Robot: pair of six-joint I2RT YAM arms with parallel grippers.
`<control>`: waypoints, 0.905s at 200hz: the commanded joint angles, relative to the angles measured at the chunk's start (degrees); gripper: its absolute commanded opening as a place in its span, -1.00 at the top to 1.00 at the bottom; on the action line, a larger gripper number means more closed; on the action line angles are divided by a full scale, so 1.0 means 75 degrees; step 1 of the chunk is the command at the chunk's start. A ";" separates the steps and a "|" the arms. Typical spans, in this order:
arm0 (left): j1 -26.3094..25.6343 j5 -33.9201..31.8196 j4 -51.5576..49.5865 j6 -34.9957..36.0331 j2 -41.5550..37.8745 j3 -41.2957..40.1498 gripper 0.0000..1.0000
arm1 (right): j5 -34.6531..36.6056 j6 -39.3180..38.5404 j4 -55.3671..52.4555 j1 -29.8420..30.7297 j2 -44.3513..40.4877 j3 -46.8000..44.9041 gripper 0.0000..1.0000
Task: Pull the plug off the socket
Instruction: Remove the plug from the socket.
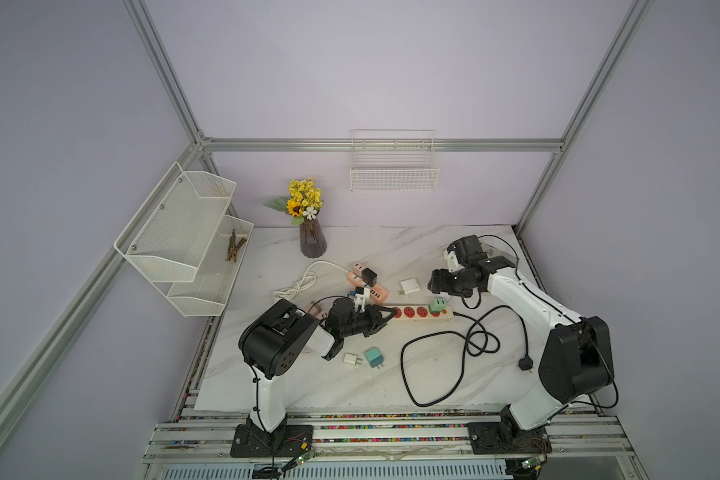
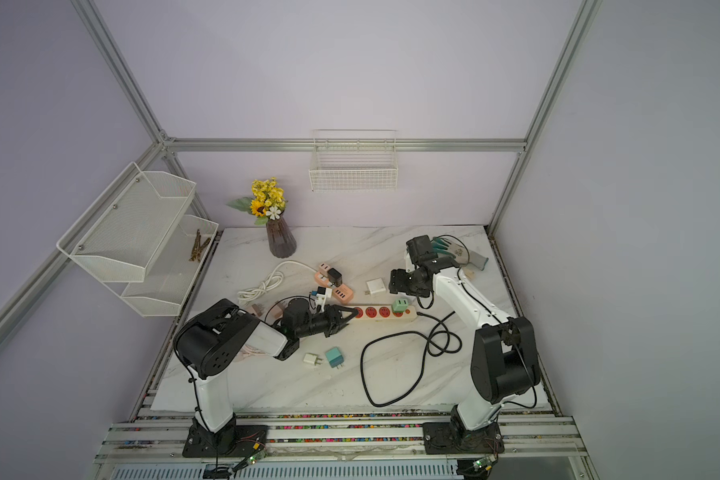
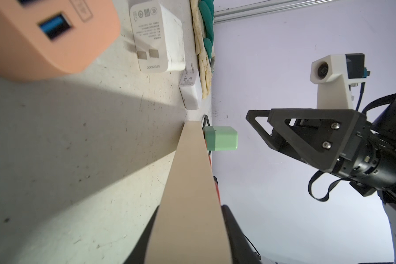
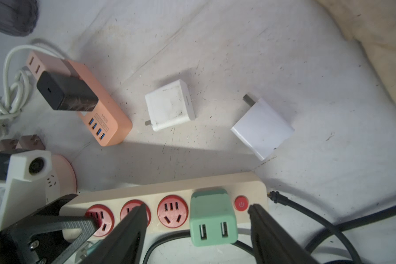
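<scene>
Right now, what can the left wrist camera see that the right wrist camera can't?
Only the left wrist view shows the right arm's wrist camera and the printed label on the big white charger. Only the right wrist view shows the black charger plugged into the peach USB strip, the coiled white cable and the red power button. Both show the green adapter plugged into the beige power strip.

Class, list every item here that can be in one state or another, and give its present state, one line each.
green plug: plugged into beige power strip.
beige power strip: three sockets empty, held at one end.
black charger: plugged into orange strip.
white charger beside orange strip: unplugged, lying flat.
left gripper: fingers shut on beige power strip.
right gripper: fingers open, above green plug, not touching.
</scene>
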 commanded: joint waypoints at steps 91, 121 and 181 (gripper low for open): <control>-0.0056 -0.0617 -0.2485 0.0851 0.0238 -0.0344 0.97 | -0.0263 -0.0295 0.0590 0.0160 0.0548 -0.1035 -0.47; -0.0057 -0.0646 -0.2521 0.0852 0.0217 -0.0356 0.97 | -0.0034 -0.0358 0.0701 0.0148 0.0612 -0.1007 -0.35; -0.0056 -0.0921 -0.2859 0.0947 0.0102 -0.0519 1.00 | -0.1003 -0.0565 0.0847 -0.0596 0.0500 -0.0968 1.00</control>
